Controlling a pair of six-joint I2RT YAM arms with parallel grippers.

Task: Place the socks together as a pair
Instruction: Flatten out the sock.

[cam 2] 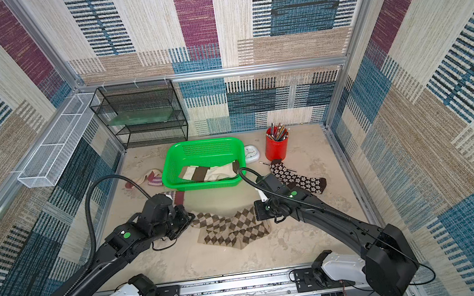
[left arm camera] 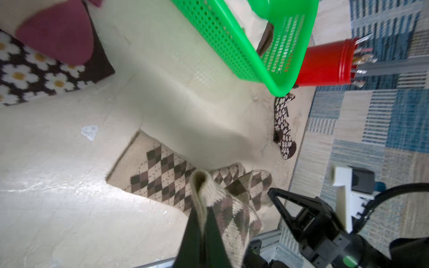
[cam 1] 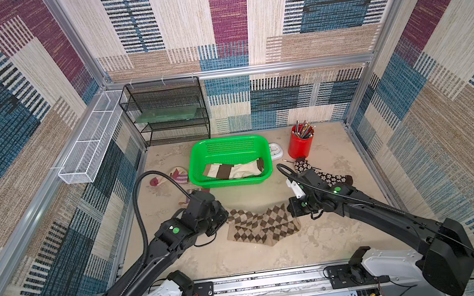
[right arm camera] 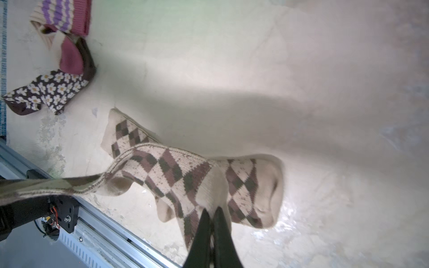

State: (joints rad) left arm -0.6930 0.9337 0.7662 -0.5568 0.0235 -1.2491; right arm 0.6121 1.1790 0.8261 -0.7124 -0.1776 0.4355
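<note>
Right wrist view: the right gripper [right arm camera: 211,225] is seen pressed together on a fold of the upper argyle sock [right arm camera: 176,171] near its foot end, the knit being drawn up into a peak at the jaws. In the left wrist view the left gripper [left arm camera: 203,222] is found pinching the ribbed cuff [left arm camera: 200,185] of the same sock, which stands up out of the closed fingers. The sock is thus held at both ends and spanned between the two tools. This hold is judged to be meant to keep it flat so that it can be laid lengthwise onto its match. The lower argyle sock [cam 1: 263,235] is noted lying flat on the table [cam 1: 240,261], beneath and partly covered by the held one, between the two grippers in both top views. Alignment is judged incomplete, as the lower sock's cuff lies apart from the held cuff. A cream-and-brown banded sock [cam 1: 232,170] is recorded inside the green basket [cam 1: 267,151], well apart from both tools. A daisy sock [cam 1: 326,177] lies just beyond the right arm.
</note>
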